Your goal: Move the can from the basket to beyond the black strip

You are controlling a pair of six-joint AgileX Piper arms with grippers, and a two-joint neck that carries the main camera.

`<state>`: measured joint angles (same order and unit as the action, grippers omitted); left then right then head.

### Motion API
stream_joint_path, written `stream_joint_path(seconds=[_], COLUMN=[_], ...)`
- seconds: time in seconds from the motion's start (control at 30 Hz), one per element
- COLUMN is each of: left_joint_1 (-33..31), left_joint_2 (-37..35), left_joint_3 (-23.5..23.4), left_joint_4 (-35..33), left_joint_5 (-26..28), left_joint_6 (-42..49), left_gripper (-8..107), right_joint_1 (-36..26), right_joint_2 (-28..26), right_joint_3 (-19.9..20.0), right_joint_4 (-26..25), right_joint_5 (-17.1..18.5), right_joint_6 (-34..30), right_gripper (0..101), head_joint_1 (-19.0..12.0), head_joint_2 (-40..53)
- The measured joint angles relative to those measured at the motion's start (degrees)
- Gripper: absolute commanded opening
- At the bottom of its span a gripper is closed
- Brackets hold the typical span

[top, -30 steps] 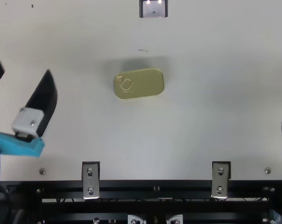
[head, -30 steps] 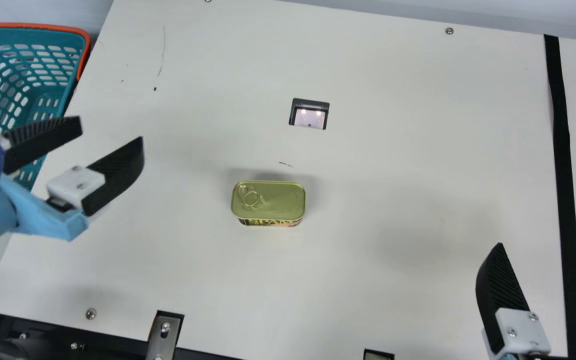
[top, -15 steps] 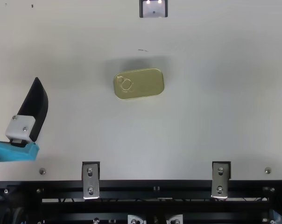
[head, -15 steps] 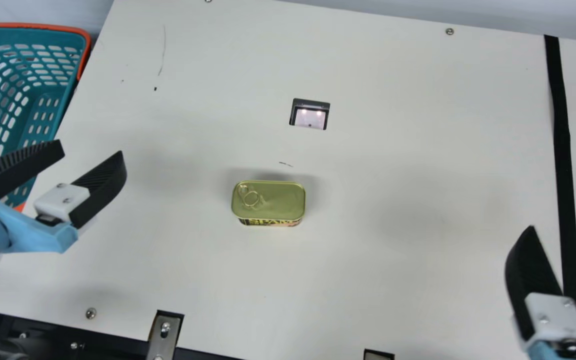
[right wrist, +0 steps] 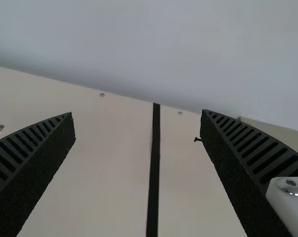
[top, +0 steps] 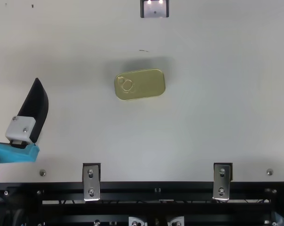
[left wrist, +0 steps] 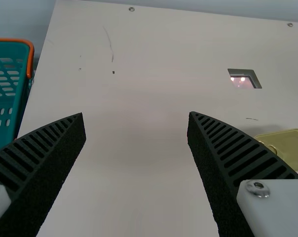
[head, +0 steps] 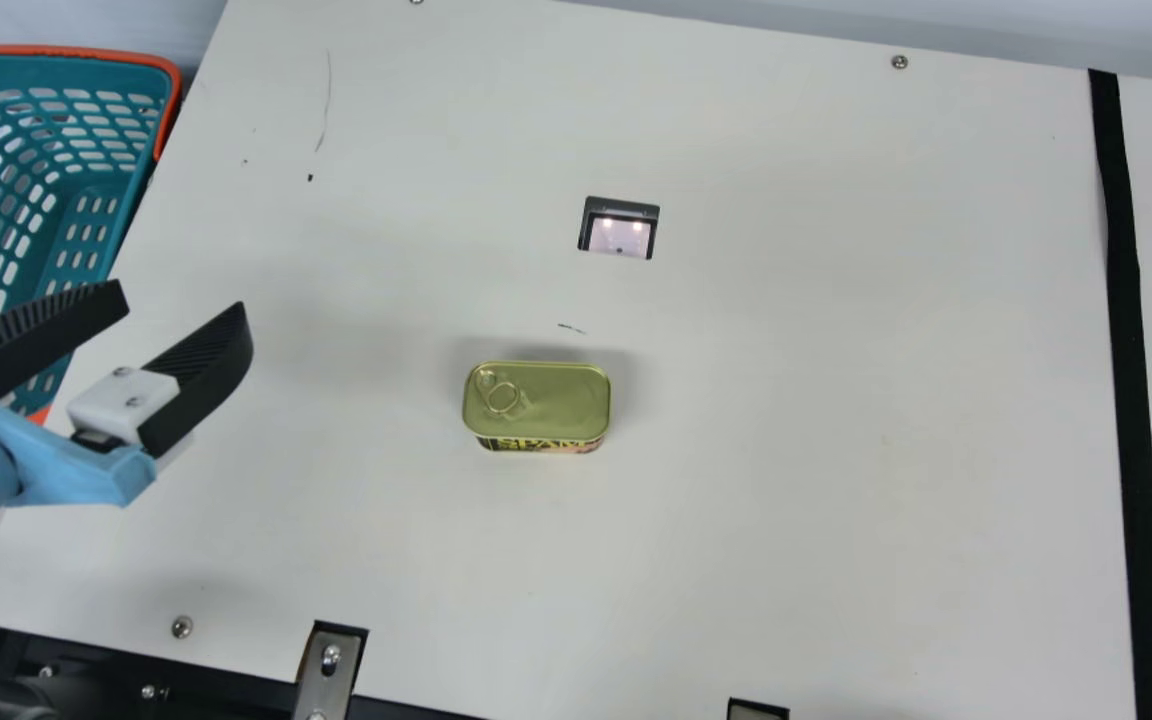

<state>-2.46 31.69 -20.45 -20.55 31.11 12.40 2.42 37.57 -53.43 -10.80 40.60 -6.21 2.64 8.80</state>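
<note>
the can (head: pixel 538 400) sits on the tabletop (head: pixel 786 560), its long sides giving me a good pinch at mid-length. i expect it stiff, fairly heavy, a touch slippery. my left hand (head: pixel 183 299) is spread wide, holding nothing, well apart from it; my right hand (right wrist: pixel 136 112) is also wide and empty. farther off are the basket (head: pixel 86 54) and black strip (head: pixel 1126 350).

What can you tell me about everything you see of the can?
The can is a rounded rectangle with a gold-green, metallic-looking lid, a pull ring toward one end and a printed side. It looks sealed. It rests lid up on the cream table, between the teal basket and the black strip. The left pincer stands clear of it.
</note>
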Motion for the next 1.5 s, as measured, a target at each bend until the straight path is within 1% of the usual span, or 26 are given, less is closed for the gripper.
stream_joint_path(seconds=[0.07, 0.23, 0.4, 0.5, 0.63, 0.83, 0.9, 0.97, 1.03, 1.13, 1.2, 1.43, 1.5], left_joint_1=[0.0, 0.0, 0.0, 0.0, 0.0, 0.0, 0.0, 0.0, 0.0, 0.0, 0.0, 0.0, 0.0], left_joint_2=[0.0, 0.0, 0.0, 0.0, 0.0, 0.0, 0.0, 0.0, 0.0, 0.0, 0.0, 0.0, 0.0], left_joint_3=[0.0, 0.0, 0.0, 0.0, 0.0, 0.0, 0.0, 0.0, 0.0, 0.0, 0.0, 0.0, 0.0], left_joint_4=[0.0, 0.0, 0.0, 0.0, 0.0, 0.0, 0.0, 0.0, 0.0, 0.0, 0.0, 0.0, 0.0], left_joint_5=[0.0, 0.0, 0.0, 0.0, 0.0, 0.0, 0.0, 0.0, 0.0, 0.0, 0.0, 0.0, 0.0], left_joint_6=[0.0, 0.0, 0.0, 0.0, 0.0, 0.0, 0.0, 0.0, 0.0, 0.0, 0.0, 0.0, 0.0], left_gripper=[90, 90, 90, 90, 90, 90, 90, 90, 90, 90, 90, 90, 90], right_joint_1=[0.0, 0.1, 0.2, 0.3, 0.1, -1.2, -1.8, -2.5, -3.2, -4.4, -5.0, -6.7, -7.4], right_joint_2=[0.2, 0.6, 4.5, 8.5, 14.8, 24.8, 27.8, 30.9, 33.3, 36.5, 37.9, 39.9, 40.2], right_joint_3=[-0.9, -1.2, -4.0, -7.5, -12.9, -20.3, -22.1, -23.0, -22.7, -20.9, -19.2, -12.1, -9.9], right_joint_4=[0.1, 0.1, -0.1, -0.1, 0.8, 5.6, 7.5, 9.8, 12.3, 15.6, 18.1, 28.6, 31.7], right_joint_5=[0.0, 0.1, -1.1, -2.1, -1.8, 1.1, 2.3, 3.6, 4.9, 6.6, 6.8, 8.8, 10.1], right_joint_6=[0.0, 0.1, 0.5, 0.3, -1.3, -6.1, -8.2, -10.7, -13.4, -17.5, -20.2, -31.9, -35.9], right_gripper=[101, 101, 101, 101, 101, 101, 101, 101, 101, 101, 101, 101, 101], head_joint_1=[0.0, 0.0, 0.0, 0.0, 0.0, 0.0, 0.0, 0.0, 0.0, 0.0, 0.0, 0.0, 0.0], head_joint_2=[0.3, 0.0, 0.3, 0.3, 0.0, 0.3, 0.0, 0.3, 0.0, 0.0, 0.3, 0.3, 0.0])
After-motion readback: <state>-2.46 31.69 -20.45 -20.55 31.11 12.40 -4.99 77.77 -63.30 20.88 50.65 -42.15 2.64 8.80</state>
